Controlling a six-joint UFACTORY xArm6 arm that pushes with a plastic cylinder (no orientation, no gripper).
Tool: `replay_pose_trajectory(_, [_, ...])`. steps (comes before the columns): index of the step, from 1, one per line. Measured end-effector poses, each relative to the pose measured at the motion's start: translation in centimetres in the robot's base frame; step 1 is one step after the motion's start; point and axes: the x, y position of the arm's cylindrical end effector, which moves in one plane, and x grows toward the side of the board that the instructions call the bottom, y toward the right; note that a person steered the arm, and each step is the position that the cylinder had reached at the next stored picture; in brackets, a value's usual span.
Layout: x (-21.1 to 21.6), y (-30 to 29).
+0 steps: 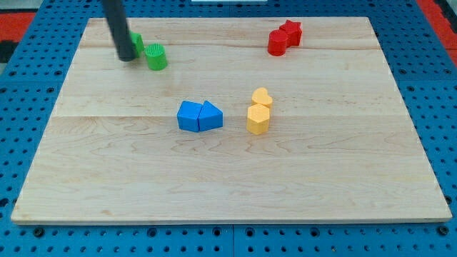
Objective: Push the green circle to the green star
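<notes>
Two greens: star (136, 43) half hidden by my tip (126, 58) | circle (156, 56) beside | no fingers.

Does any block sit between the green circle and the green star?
No. The green circle is just right of the green star, which my tip partly hides; nothing visible lies between them.

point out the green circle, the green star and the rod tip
green circle (156, 56), camera view, on its front side
green star (136, 41), camera view, on the part showing beside the rod
my tip (126, 58), camera view, rod's very end
</notes>
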Motion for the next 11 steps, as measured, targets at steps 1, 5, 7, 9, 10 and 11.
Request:
replay_pose_trajectory(1, [-1.7,-0.7])
replay_pose_trajectory(5, [-3.5,-1.5])
replay_pose_trajectory(7, [4.5,-1.7])
replay_pose_trajectory(9, [3.6,6.4])
replay_pose_trajectory(10, [0.9,8.0])
replay_pose_trajectory(11, [-1.5,8.8])
